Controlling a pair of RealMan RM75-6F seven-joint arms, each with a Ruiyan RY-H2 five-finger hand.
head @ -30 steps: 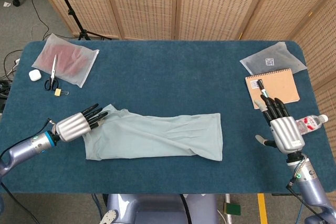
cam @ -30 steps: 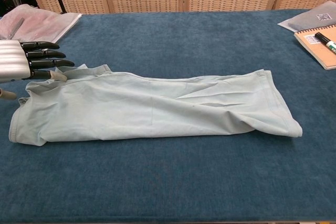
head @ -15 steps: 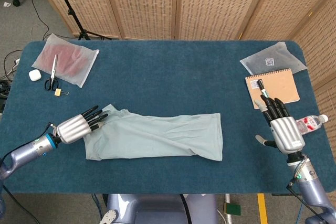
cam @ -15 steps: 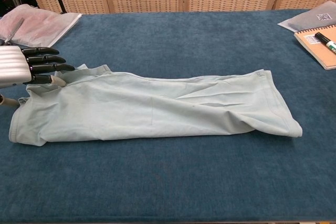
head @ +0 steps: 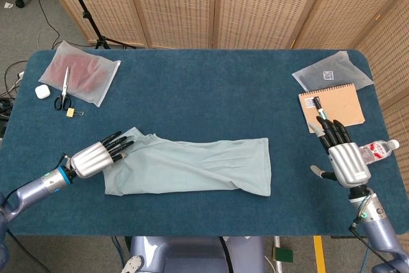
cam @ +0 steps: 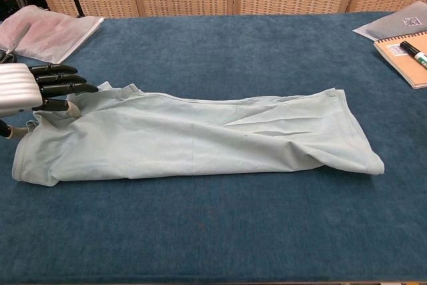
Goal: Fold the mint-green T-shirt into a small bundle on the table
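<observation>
While the blue table (head: 204, 81) carries a mint-green T-shirt (head: 192, 167) (folded into a long strip near its front edge), the left hand (head: 96, 156) rests with fingers spread at the shirt's left end, and the right hand (head: 342, 155) hovers empty, fingers apart, beside a notebook (head: 332, 107).

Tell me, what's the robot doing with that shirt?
It's folding it. The green shirt lies on the blue table as a long strip, not a small bundle yet. The left hand is at the shirt's left end, fingers straight out over its edge. The right hand waits open, far from the shirt.
</observation>
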